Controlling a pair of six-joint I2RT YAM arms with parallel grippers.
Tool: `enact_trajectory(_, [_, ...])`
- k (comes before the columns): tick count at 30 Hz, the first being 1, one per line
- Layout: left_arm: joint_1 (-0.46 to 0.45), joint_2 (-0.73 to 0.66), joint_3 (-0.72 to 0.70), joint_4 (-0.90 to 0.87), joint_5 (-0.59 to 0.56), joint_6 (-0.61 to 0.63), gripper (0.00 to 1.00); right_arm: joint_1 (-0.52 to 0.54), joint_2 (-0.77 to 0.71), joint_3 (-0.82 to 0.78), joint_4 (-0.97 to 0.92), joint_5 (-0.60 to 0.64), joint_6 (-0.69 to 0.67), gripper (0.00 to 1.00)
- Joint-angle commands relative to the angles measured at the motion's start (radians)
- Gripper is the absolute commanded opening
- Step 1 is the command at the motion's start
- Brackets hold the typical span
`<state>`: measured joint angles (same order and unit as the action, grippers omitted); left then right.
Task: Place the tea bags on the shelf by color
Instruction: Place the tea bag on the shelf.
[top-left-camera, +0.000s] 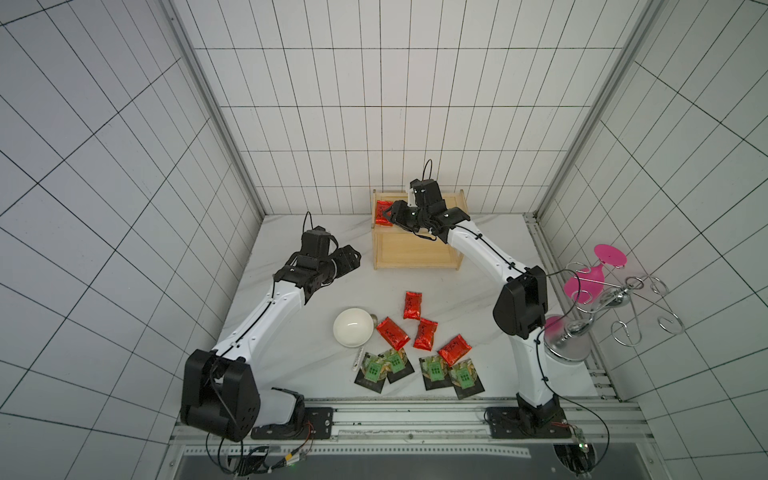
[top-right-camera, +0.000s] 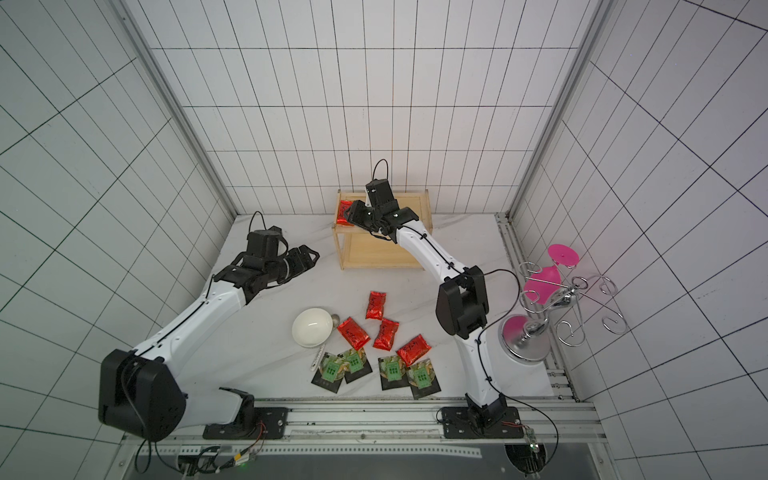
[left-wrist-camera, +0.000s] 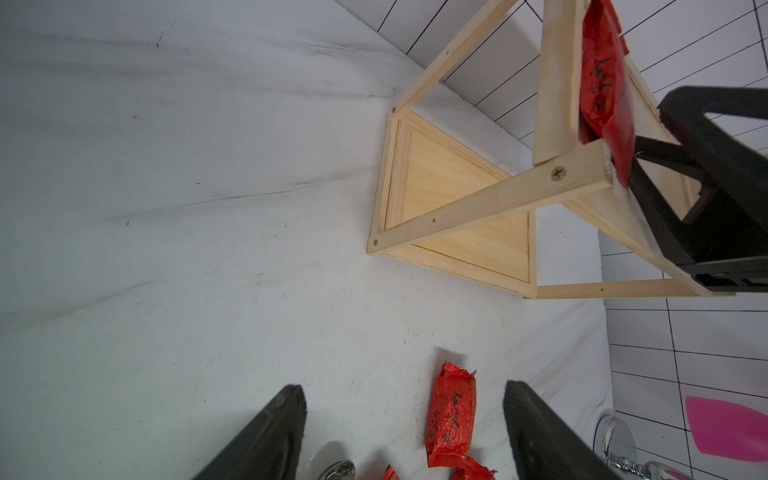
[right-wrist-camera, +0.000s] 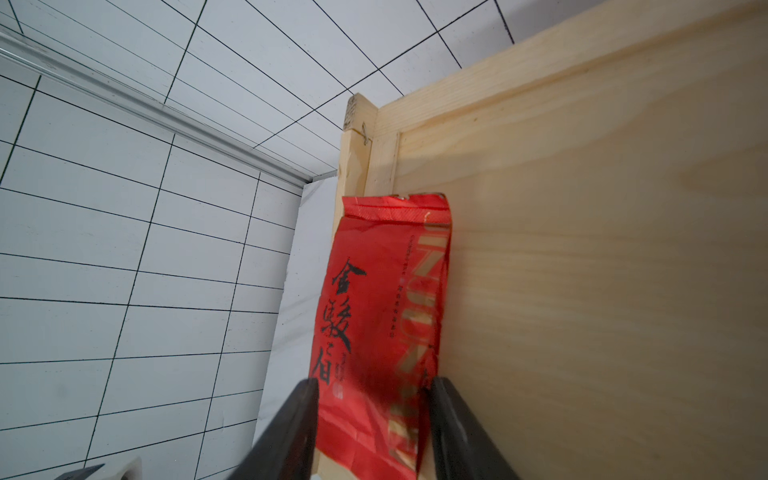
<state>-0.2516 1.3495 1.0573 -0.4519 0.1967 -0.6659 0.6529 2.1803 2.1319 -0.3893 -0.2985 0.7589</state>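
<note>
Tea bag (right-wrist-camera: 382, 291), red, pinched by right gripper (right-wrist-camera: 374, 382) at shelf (right-wrist-camera: 582, 249) top edge, left gripper (left-wrist-camera: 403, 386) wide open, empty.

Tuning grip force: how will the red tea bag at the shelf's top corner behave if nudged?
Probably floppy: the red tea bag is creased foil, buckled between the right fingers. Likely light and slick; it hangs over the shelf rim, so a nudge may tip it off.
</note>
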Motion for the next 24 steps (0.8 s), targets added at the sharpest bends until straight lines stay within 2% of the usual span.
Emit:
enact_trajectory(1, [0.006, -0.023, -0.01, 0.016, 0.0, -0.001, 0.79, 0.009, 0.024, 0.049, -0.012, -0.001, 0.005, 0.46])
enact_trajectory(7, [0.006, -0.03, -0.011, 0.011, 0.008, 0.002, 0.79, -0.002, -0.014, 0.067, -0.058, 0.026, -0.053, 0.47])
enact_trajectory(9, [0.002, -0.036, -0.009, 0.005, 0.042, 0.005, 0.78, -0.003, -0.071, 0.082, -0.1, 0.052, -0.116, 0.47])
enact_trajectory(11, [-0.017, -0.05, -0.005, -0.014, 0.053, 0.017, 0.78, -0.001, -0.155, 0.027, -0.111, 0.055, -0.167, 0.48])
enact_trajectory(14, [-0.068, -0.065, -0.011, -0.031, 0.06, 0.046, 0.78, 0.012, -0.363, -0.257, -0.035, 0.077, -0.243, 0.48])
enact_trajectory(17, [-0.127, -0.06, -0.028, -0.039, 0.073, 0.048, 0.77, 0.034, -0.598, -0.625, 0.061, 0.168, -0.285, 0.48])
enact_trajectory(20, [-0.189, -0.047, -0.044, -0.034, 0.031, 0.041, 0.77, 0.082, -0.796, -0.933, 0.116, 0.281, -0.322, 0.47])
enact_trajectory(22, [-0.21, -0.022, -0.055, -0.008, 0.019, 0.02, 0.77, 0.148, -0.876, -1.099, 0.165, 0.382, -0.367, 0.47])
enact_trajectory(24, [-0.227, 0.019, -0.047, -0.004, 0.016, 0.002, 0.77, 0.186, -0.9, -1.223, 0.217, 0.432, -0.374, 0.47])
